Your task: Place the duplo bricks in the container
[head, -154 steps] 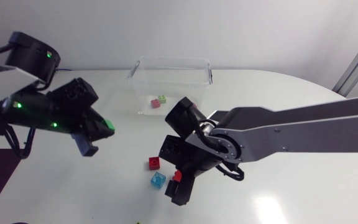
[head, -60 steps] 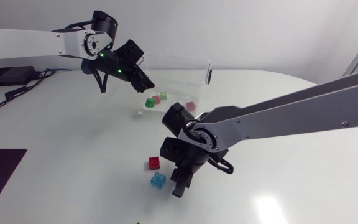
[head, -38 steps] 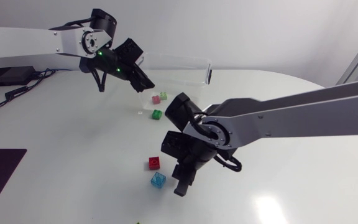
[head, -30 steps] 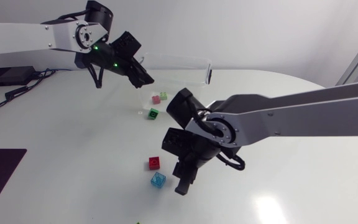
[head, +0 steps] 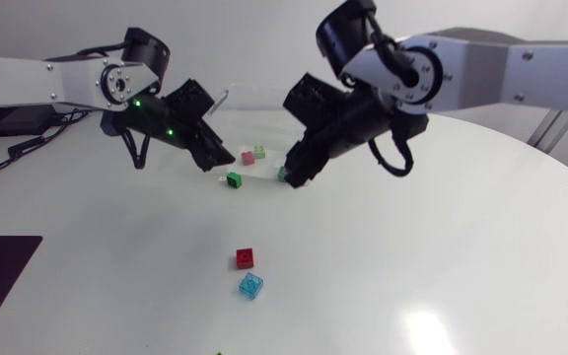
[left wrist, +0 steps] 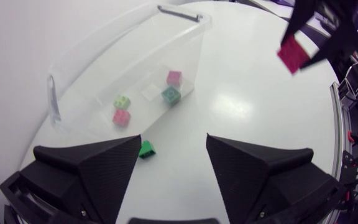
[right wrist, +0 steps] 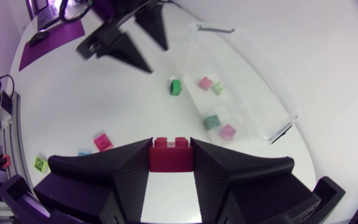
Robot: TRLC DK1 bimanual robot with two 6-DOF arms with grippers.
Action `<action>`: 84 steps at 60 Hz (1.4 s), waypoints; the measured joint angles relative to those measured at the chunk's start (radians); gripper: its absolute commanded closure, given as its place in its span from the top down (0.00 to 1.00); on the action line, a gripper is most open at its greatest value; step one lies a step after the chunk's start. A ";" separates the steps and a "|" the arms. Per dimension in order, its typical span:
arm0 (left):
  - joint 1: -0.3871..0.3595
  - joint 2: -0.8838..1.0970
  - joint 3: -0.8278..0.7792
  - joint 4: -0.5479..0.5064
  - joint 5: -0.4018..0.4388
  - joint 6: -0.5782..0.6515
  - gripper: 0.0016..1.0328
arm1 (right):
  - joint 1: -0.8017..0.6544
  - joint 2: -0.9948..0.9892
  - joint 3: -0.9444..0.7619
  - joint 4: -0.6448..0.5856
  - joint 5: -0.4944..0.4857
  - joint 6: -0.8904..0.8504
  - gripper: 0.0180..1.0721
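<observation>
My right gripper [head: 293,175] hangs over the near side of the clear container [head: 260,99], shut on a dark red brick [right wrist: 171,155]; the left wrist view shows that brick [left wrist: 289,54] in the air. My left gripper [head: 215,158] stands open and holds nothing, just left of the container. A green brick [head: 233,179] lies on the table outside the container wall, just ahead of my left fingers [left wrist: 104,158]. Inside the container [left wrist: 185,43] lie a pink brick [left wrist: 174,77], a teal one [left wrist: 171,94], a light green one [left wrist: 122,101] and another pink one [left wrist: 120,117].
A red brick [head: 245,258] and a translucent blue brick [head: 250,286] lie on the table toward its front. Another green brick [right wrist: 40,163] lies further out near the front edge. The white table [head: 442,256] is bare at the right.
My left gripper moved toward the container and opened; the green brick dropped onto the table beside the container. My right arm rose from near the front bricks and swung to the container with the red brick.
</observation>
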 measured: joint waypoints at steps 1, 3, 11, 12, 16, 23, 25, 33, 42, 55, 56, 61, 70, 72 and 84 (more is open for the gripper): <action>0.003 0.000 -0.012 0.000 0.000 0.001 0.71 | -0.006 0.003 0.014 0.000 0.000 0.000 0.28; 0.012 0.000 -0.037 0.003 0.000 0.006 0.71 | -0.018 0.013 0.043 0.001 0.000 0.000 0.28; 0.035 0.007 -0.101 0.064 -0.008 0.023 0.71 | -0.052 0.071 0.146 0.003 0.000 0.000 0.28; 0.035 0.011 -0.104 0.073 -0.010 0.023 0.71 | -0.056 0.079 0.157 0.003 0.000 0.000 0.28; 0.035 0.034 -0.108 0.106 -0.018 0.023 0.71 | -0.067 0.117 0.199 0.003 0.000 0.001 0.28; 0.033 0.094 -0.108 0.151 -0.025 0.026 0.72 | -0.083 0.188 0.278 0.004 0.000 0.003 0.28; 0.031 0.113 -0.108 0.160 -0.027 0.026 0.72 | -0.089 0.206 0.301 0.004 0.000 0.003 0.28; 0.018 0.190 -0.105 0.198 -0.039 0.026 0.72 | -0.110 0.277 0.388 0.007 -0.001 0.003 0.28; 0.006 0.257 -0.087 0.237 -0.050 0.026 0.77 | -0.135 0.336 0.472 0.008 -0.001 0.003 0.28; 0.006 0.321 -0.056 0.328 -0.081 0.014 0.77 | -0.164 0.413 0.573 0.007 -0.001 0.003 0.29; 0.006 0.324 -0.055 0.338 -0.084 0.013 0.77 | -0.166 0.419 0.578 0.007 -0.001 0.003 0.30; 0.006 0.343 -0.042 0.373 -0.106 -0.009 0.79 | -0.173 0.448 0.610 0.007 -0.001 0.003 0.33; 0.007 0.388 -0.013 0.435 -0.157 -0.059 0.80 | -0.179 0.513 0.675 0.007 -0.003 0.004 0.95; 0.007 0.399 -0.005 0.441 -0.164 -0.068 0.81 | -0.181 0.523 0.683 0.007 -0.003 0.004 0.95; 0.007 0.440 0.036 0.468 -0.193 -0.135 0.81 | -0.185 0.544 0.687 0.006 -0.003 0.007 0.95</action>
